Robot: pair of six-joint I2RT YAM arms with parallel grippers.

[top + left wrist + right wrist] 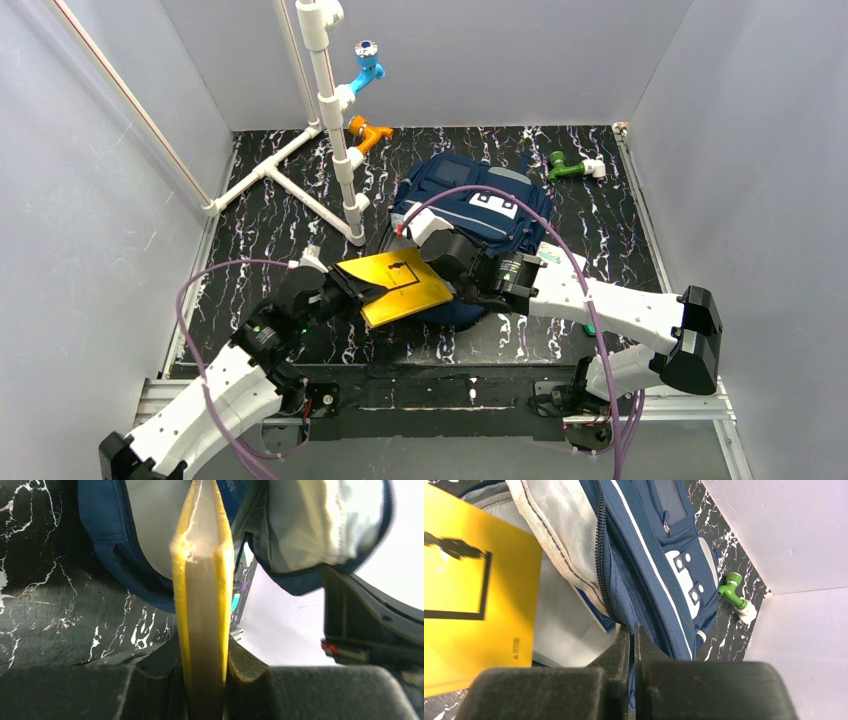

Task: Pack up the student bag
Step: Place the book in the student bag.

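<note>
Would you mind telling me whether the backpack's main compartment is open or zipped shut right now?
Open: the backpack shows its grey lining past the parted zip, with the yellow book at its mouth.

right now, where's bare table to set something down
Bare mat right of the student bag, nearer than the green fitting. Also left, between the white pipe frame and left gripper. Crowded centre: yellow book, right gripper on the bag.
</note>
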